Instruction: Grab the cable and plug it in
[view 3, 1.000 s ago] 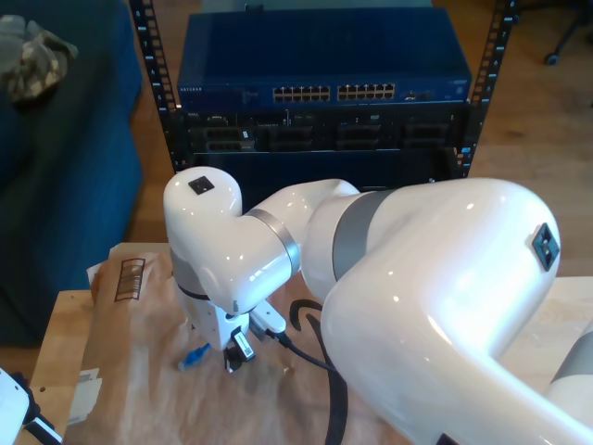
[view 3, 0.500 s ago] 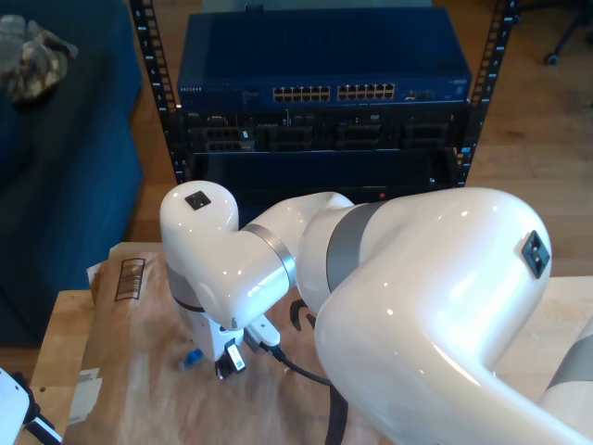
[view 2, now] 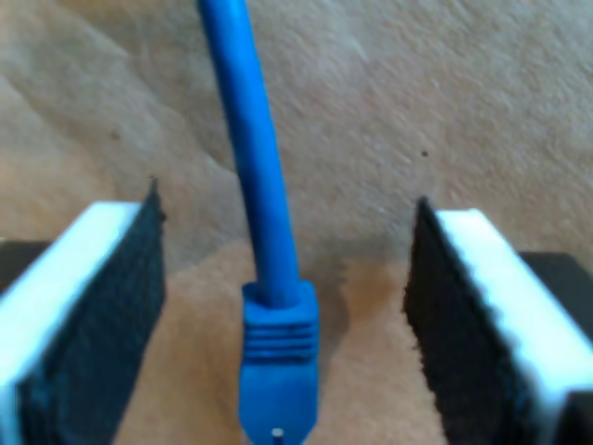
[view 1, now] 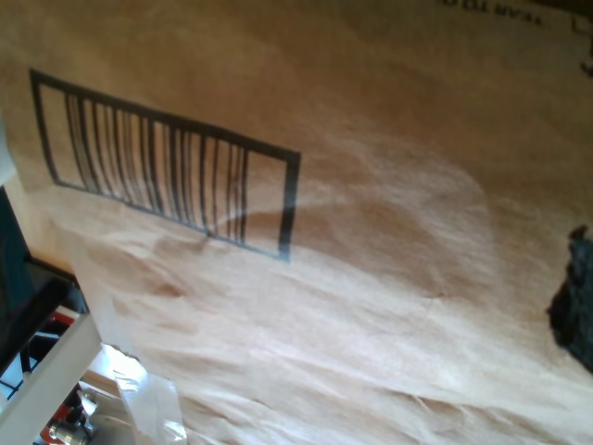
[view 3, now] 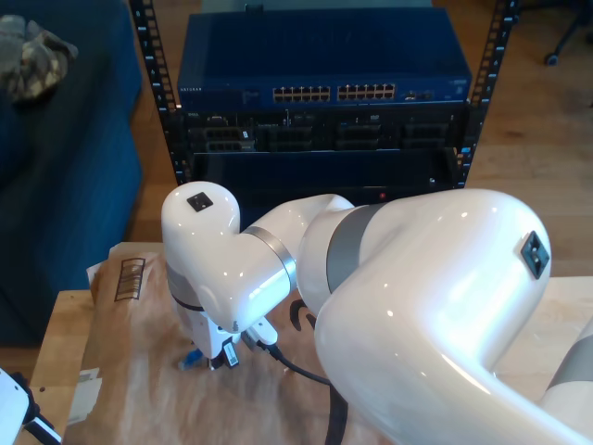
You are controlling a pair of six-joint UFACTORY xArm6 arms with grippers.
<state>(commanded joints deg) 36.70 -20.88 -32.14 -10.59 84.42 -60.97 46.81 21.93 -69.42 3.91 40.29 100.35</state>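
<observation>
— State of my second tool?

— Stood about half open, closing. Dark pads on both sides, apart from each other, nothing pinched between them.

— And the cable?

— Lay in the gap between the jaws, about in the middle, touching neither pad. Ran away from the tool over the brown paper, with its blue plug nearest to the camera.

— Seen from outside also?

— Yes. In the exterior view, hung low over the paper under the big white arm, tool pointing down. Showed only a short blue piece of the cable, just beside the tool toward the exterior view's left. Could not follow the rest of it behind the arm.

— My first tool?

— Stood wide open. Looked close at brown paper with a printed barcode; only a dark blurred shape at the picture's edge.

— Around all this?

— Paper spread on a wooden counter. Behind the counter, a black rack with a blue network switch, two blocks of ports on its front. Also a thick dark cable near the arm.
</observation>
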